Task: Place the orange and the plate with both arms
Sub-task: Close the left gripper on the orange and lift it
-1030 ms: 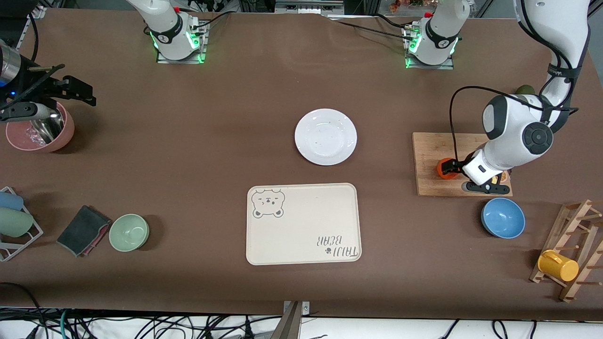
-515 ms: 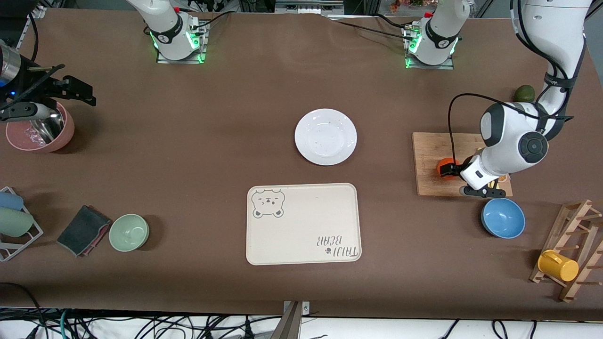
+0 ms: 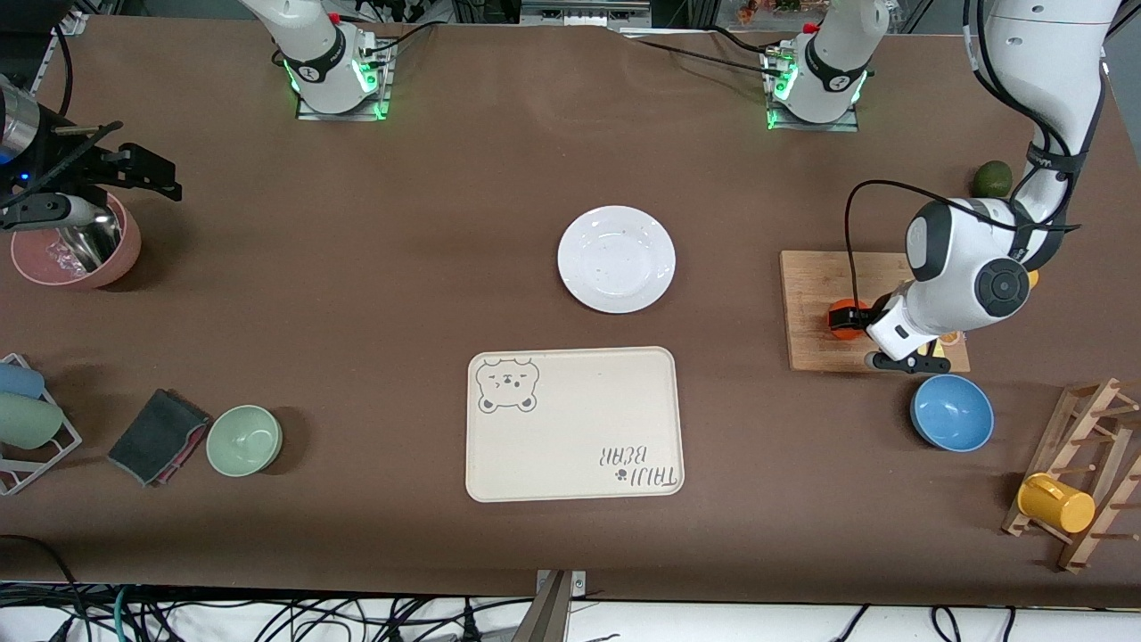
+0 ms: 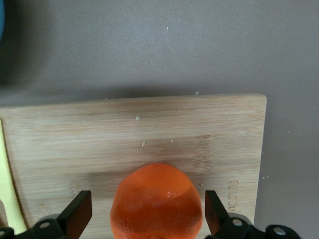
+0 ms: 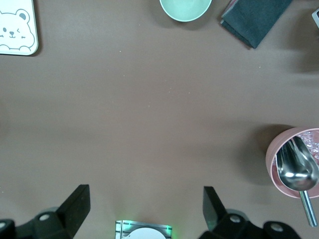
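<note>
left gripper point(image 4: 148, 219) spread wide around the orange point(image 4: 157, 201) on the cutting board point(image 4: 149, 134), pads clear of it; front view hides that gap. it has sunk a bit lower over the orange since before. right gripper point(image 5: 144, 211) waits, released, over bare table.

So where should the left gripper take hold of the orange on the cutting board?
Across its widest middle, from above: the orange is round and sits free on the cutting board, and the open left gripper already straddles it.
</note>
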